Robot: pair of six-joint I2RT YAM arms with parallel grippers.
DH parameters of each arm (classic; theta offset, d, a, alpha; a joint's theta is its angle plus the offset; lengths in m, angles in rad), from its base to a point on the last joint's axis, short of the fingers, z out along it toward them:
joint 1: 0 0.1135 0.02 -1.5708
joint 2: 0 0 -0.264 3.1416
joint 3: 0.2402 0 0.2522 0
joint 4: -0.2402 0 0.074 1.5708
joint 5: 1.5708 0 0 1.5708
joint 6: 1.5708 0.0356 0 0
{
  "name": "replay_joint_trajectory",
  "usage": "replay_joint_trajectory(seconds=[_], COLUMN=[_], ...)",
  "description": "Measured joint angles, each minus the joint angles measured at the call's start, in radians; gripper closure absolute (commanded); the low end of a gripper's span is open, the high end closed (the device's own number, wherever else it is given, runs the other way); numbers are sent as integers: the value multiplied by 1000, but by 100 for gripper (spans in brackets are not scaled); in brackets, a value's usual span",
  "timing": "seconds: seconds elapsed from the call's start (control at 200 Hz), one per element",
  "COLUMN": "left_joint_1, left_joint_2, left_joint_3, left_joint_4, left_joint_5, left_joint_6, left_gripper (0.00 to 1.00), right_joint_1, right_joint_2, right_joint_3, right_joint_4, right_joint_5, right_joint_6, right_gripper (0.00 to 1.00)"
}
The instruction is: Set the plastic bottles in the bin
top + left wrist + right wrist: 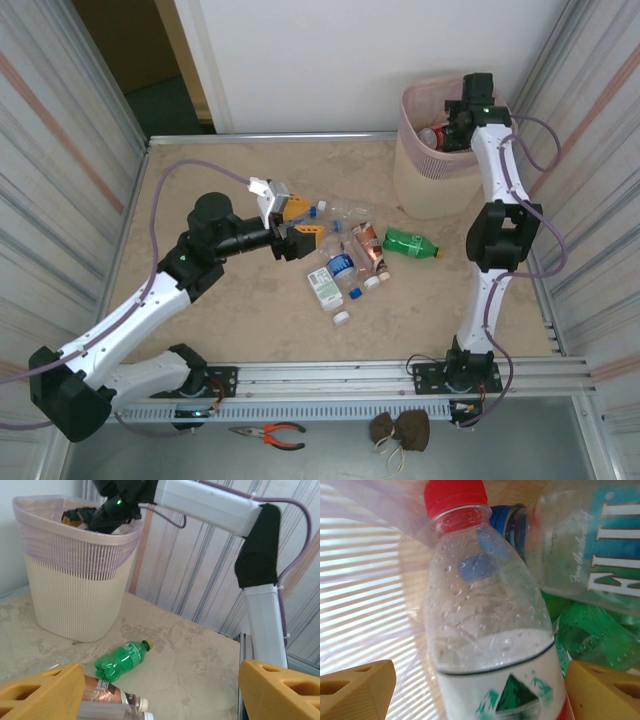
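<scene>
Over the bin (415, 190), my right claw (452, 128) straddles a red-capped bottle (485, 630), its cap pointing away; I can't tell whether the pads bite. My left claw (297, 230) hangs spread wide at the pile and is the nearer arm. Just ahead, the green bottle (122, 660) lies on the table (230, 310), long axis aslant, cap far-right.
</scene>
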Motion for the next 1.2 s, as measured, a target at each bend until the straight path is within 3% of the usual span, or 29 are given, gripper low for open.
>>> replay_joint_trajectory(seconds=[0.346,0.541,0.852,1.202], left_joint_1=[0,0,0,-84], left_joint_2=[58,102,211,369], left_joint_3=[52,78,111,250], left_joint_4=[-140,-222,-361,-662], left_joint_5=[-116,-215,-402,-649], left_joint_6=[-31,-123,-395,-761], left_gripper=[20,25,29,28], right_joint_1=[8,29,61,66], right_joint_2=[-143,-190,-279,-555], right_joint_3=[0,2,-25,-274], right_joint_4=[-35,-51,-76,-39], right_joint_5=[35,54,93,138], right_joint_6=[-9,-65,-212,-304], right_gripper=[14,14,14,14])
